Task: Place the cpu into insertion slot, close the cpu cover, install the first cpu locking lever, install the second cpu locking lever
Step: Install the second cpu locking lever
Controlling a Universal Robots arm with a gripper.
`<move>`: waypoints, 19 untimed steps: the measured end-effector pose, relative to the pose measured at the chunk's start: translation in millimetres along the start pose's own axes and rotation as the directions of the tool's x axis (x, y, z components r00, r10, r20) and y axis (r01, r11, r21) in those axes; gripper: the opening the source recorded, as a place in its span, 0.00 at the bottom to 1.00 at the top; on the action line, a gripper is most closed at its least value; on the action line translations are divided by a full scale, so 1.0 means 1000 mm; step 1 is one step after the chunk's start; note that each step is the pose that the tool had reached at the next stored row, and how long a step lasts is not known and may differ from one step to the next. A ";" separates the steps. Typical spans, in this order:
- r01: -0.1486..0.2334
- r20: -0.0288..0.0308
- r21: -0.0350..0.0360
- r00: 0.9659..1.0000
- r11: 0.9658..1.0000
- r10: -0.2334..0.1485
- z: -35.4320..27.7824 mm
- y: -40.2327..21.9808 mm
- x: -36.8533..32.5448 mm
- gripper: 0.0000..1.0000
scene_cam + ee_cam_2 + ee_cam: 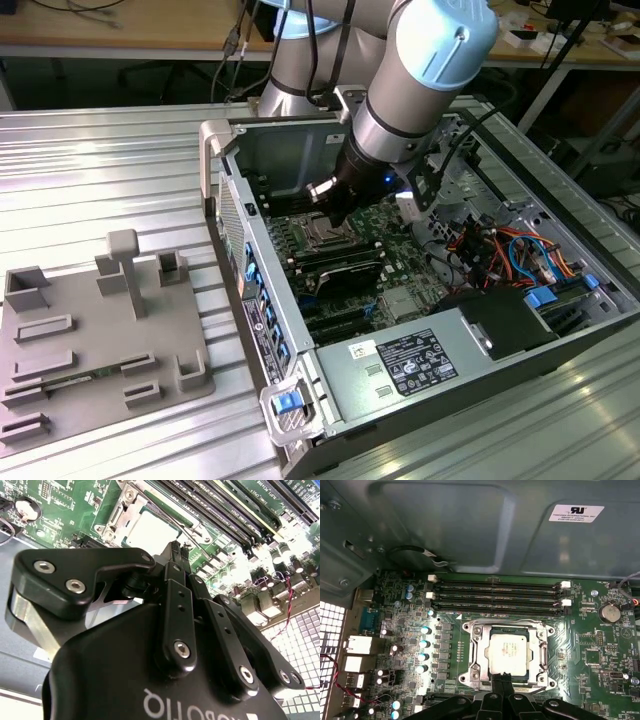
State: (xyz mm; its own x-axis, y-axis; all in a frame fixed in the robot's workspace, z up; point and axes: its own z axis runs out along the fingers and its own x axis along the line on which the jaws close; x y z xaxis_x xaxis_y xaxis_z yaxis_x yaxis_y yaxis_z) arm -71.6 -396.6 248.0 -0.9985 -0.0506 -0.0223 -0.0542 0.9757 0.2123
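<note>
The cpu [507,652] [155,530], a silvery square chip, lies flat in the insertion slot [470,672] on the green board. The cpu cover [472,650] [122,517], a silver frame, lies down around the chip's edges. A thin metal lever rod [172,514] runs along one side of the socket. My gripper [503,679] [176,550] is shut with nothing seen between its black fingers, and its tips sit at the socket's edge beside the chip. In the exterior view my gripper [335,215] hangs low inside the open computer case over the socket [325,238].
Long black memory slots [495,592] run beside the socket, with the grey case wall [470,525] behind them. A power supply [400,365] and coloured cables [505,250] fill the case toward the exterior view's right. A grey fixture plate [100,340] lies on the table at the exterior view's left.
</note>
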 end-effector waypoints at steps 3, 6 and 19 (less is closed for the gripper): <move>0.000 0.000 0.000 1.000 1.000 0.000 0.0000 -0.0001 -0.0009 0.11; 0.000 0.000 0.000 1.000 1.000 0.000 0.0000 -0.0001 -0.0019 0.11; 0.000 0.000 0.000 1.000 1.000 0.000 0.0001 -0.0004 -0.0064 0.11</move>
State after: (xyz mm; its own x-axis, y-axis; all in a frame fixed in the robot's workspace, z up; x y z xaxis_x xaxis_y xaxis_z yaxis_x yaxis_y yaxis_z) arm -65.2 -396.6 247.9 -0.9985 -0.0506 -0.0223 -0.0542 0.9757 0.2123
